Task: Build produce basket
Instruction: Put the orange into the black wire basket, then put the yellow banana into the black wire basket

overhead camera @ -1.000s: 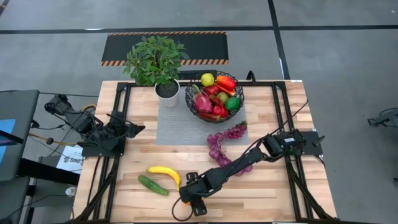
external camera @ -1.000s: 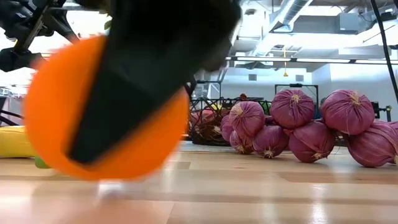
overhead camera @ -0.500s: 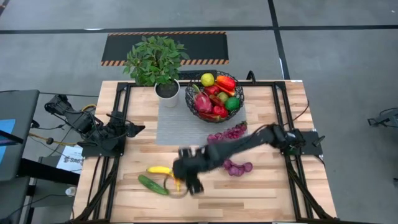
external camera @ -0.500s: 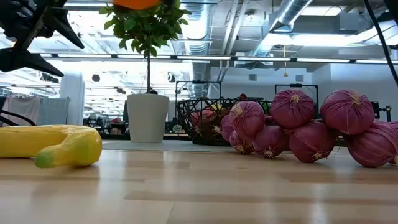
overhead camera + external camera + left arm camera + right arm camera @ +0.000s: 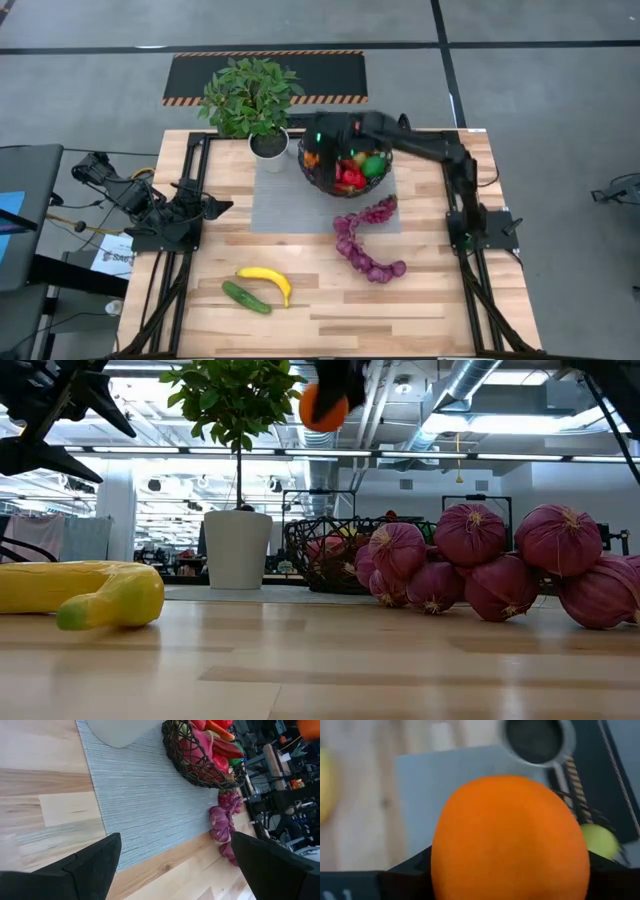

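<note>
A: Status? How full is the wire basket?

B: Mostly loaded. Red peppers, a pink dragonfruit, a green lime and a yellow-green fruit sit inside it, at the far edge of the grey mat, just beside the potted plant.

A: Right tool?

B: The right tool hangs over the basket's left rim, its fingers spread wide around an orange. The right wrist view shows the orange filling the gap between the fingers; the low view shows the orange up in the air above the basket. Held, not released.

A: Left tool?

B: The left tool is parked at the left side of the surface, fingers wide apart, nothing between them.

A: What's left?

B: The orange needs dropping in. Out on the surface: a banana and a cucumber lying close together near the front left, and the purple onion string curled from the mat's right edge toward the front. So three pieces loose plus the one in hand.

A: Judgement?

B: Past halfway, I'd say. The basket looks crowded, so the long banana and the onion string may sit on top.
</note>
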You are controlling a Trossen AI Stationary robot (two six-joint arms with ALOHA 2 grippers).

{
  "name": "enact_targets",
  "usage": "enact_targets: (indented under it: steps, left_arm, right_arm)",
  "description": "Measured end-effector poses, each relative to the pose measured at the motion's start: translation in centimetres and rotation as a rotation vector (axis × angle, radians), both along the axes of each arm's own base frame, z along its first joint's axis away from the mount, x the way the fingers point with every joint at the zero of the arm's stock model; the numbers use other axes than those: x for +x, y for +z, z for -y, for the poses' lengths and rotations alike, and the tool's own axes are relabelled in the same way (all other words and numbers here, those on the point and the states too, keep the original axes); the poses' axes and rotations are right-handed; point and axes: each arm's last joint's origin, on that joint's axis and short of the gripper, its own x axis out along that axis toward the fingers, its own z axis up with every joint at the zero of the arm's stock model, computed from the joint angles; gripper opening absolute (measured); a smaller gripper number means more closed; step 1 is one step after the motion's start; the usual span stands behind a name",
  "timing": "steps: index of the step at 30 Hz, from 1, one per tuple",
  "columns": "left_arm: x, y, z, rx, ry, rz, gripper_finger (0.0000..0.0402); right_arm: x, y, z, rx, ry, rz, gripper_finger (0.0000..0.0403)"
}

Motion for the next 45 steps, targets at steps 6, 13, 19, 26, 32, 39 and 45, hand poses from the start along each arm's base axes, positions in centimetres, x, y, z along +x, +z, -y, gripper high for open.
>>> enact_targets:
  steps: [6, 13, 19, 26, 32, 39, 45]
  left_arm:
    - [0.0, 0.0, 0.0, 0.007, 0.006, 0.0, 0.0364]
    - [0.0, 0.0, -0.1, 0.0, 0.042, 0.018, 0.0364]
    - [0.1, -0.1, 0.0, 0.0, 0.043, 0.012, 0.0364]
    - [0.1, -0.1, 0.0, -0.005, 0.045, 0.014, 0.0364]
    - [0.1, -0.1, 0.0, 0.0, 0.042, 0.011, 0.0364]
    - [0.1, -0.1, 0.0, 0.005, 0.042, 0.008, 0.0364]
    - [0.1, -0.1, 0.0, 0.01, 0.036, 0.004, 0.0364]
  right_arm:
    - [-0.5, -2.5, 7.4, 0.016, -0.164, -0.025, 0.0276]
    - [0.6, -7.5, 12.6, 0.027, -0.207, -0.108, 0.0276]
    - [1.2, -11.1, 15.4, 0.038, -0.234, -0.157, 0.0276]
    - [1.3, -12.1, 15.6, 0.09, -0.209, -0.174, 0.0288]
    - [1.1, -11.7, 15.5, 0.092, -0.216, -0.17, 0.0355]
    - [-0.3, -10.1, 14.4, 0.124, -0.212, -0.245, 0.0387]
    - [-4.2, -5.0, 11.6, 0.188, -0.18, -0.312, 0.038]
